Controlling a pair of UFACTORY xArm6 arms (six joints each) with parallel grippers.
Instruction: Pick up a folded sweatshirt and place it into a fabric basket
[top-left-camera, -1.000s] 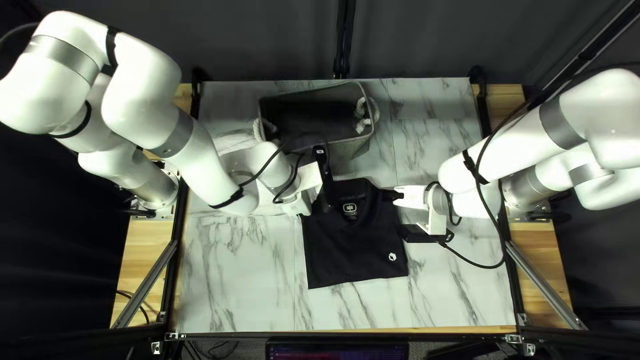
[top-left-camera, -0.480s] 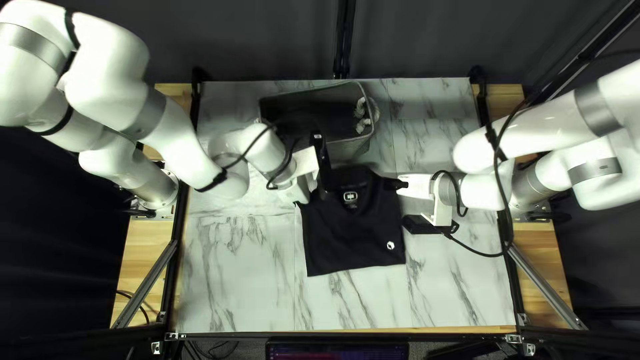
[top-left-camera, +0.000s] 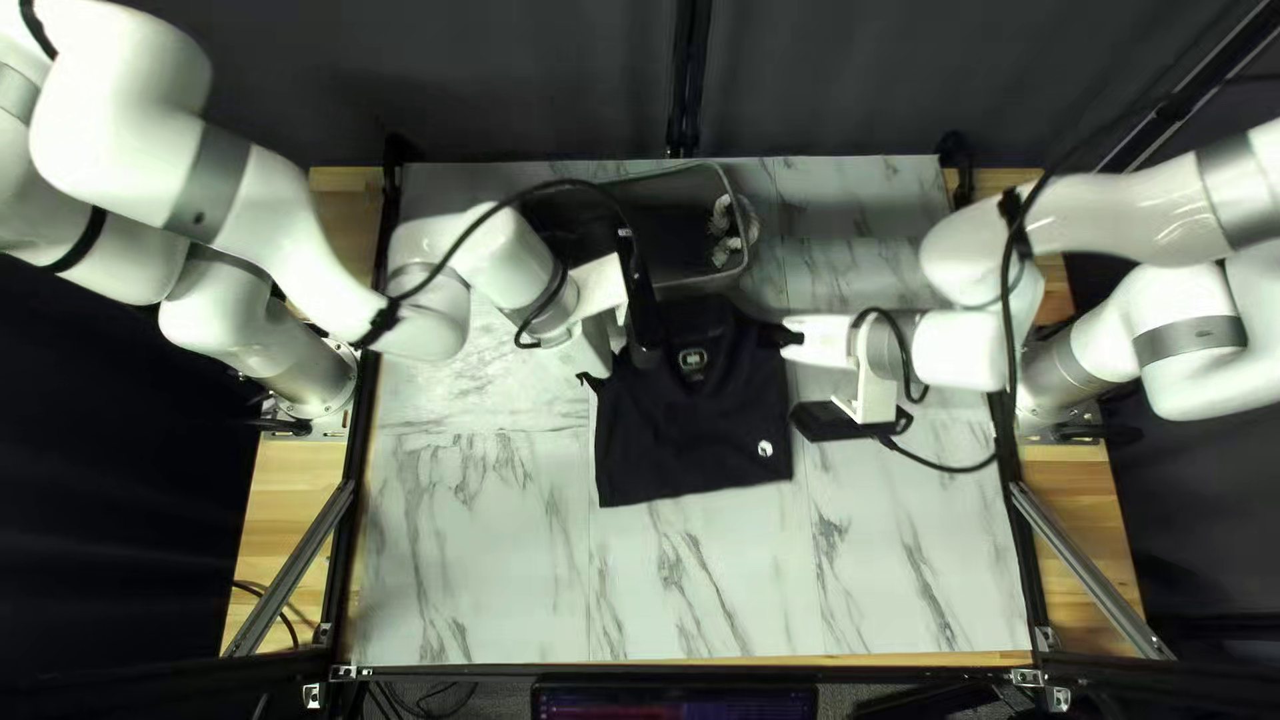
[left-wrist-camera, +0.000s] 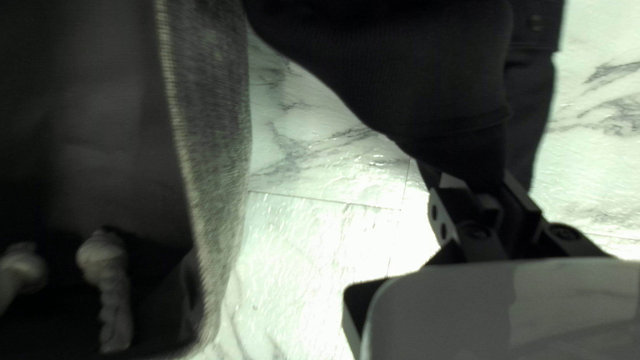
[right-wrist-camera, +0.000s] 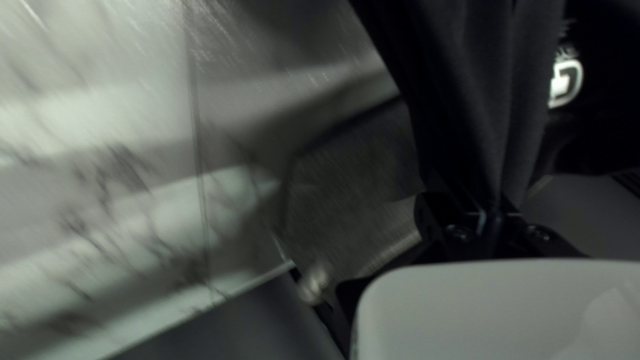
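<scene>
Two robot grippers hold a black sweatshirt between them, one at each upper side. The left gripper is closed on a fold of dark cloth; the right gripper is closed too, with cloth gathered to a narrow pinch between its fingers. The body of the garment spreads from both hands toward the table's near edge. A grey fabric basket stands beside the left gripper, a strip of marbled table showing between basket and cloth.

The sweatshirt looks light and soft, not fragile — more likely to sag or unfold than to break. Smooth cloth could slide out of a shallow pinch, so the grip is best taken deep, through every layer at the shoulders, with both hands level. The hanging lower part may catch on the basket's rim, so it probably needs lifting well over.

The top left view alone shows the garment's whole front, with a small white emblem near the hem; whether that hem touches the table, I cannot tell. The left wrist view looks into the basket, where knotted rope lies against the inside. The right wrist view best reveals the pleats running into its gripper — creases hidden from above.
</scene>
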